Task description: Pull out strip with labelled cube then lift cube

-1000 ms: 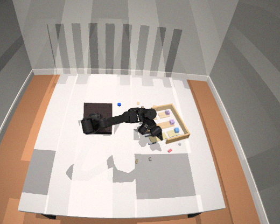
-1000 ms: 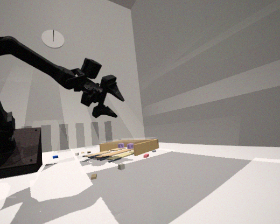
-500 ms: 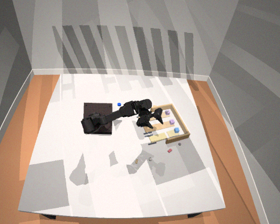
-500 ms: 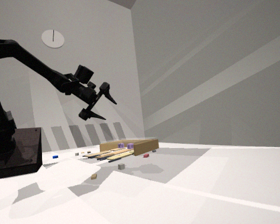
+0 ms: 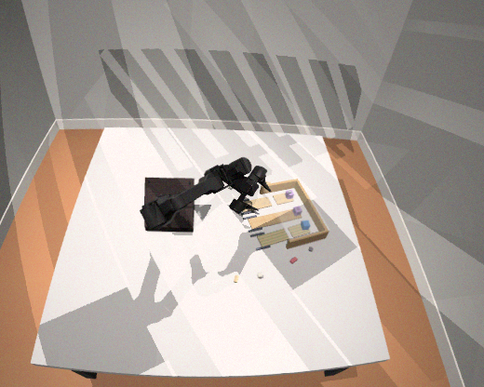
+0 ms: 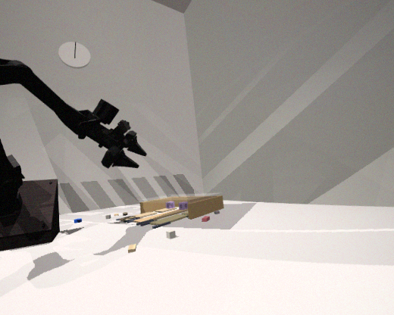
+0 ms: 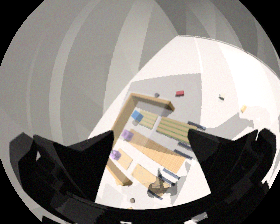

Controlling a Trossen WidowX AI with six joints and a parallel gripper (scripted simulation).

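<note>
My gripper (image 5: 264, 202) (image 6: 142, 160) (image 7: 152, 135) is open and empty, high above the strips. The middle strip (image 5: 270, 219) (image 7: 161, 152) looks like one piece; a purple cube (image 5: 298, 210) (image 6: 182, 205) (image 7: 127, 135) sits at its inner end. The far strip (image 5: 283, 199) (image 7: 148, 177) is in two pieces with a gap, with another purple cube (image 5: 289, 193) (image 6: 170, 204) (image 7: 115, 155) on its inner piece. The near olive strip (image 5: 273, 237) (image 7: 173, 129) is also in two pieces; its inner piece carries a blue cube (image 5: 305, 225) (image 7: 136, 116). Cube labels are too small to read.
A wooden wall (image 5: 315, 209) (image 6: 207, 206) (image 7: 151, 99) borders the inner ends of the strips. Dark rails flank their outer ends. A red block (image 5: 293, 260) (image 6: 205, 219) (image 7: 179, 93), a pale block (image 5: 260, 275) (image 6: 170, 234) and a yellow block (image 5: 235, 279) (image 6: 132, 247) lie on the near side.
</note>
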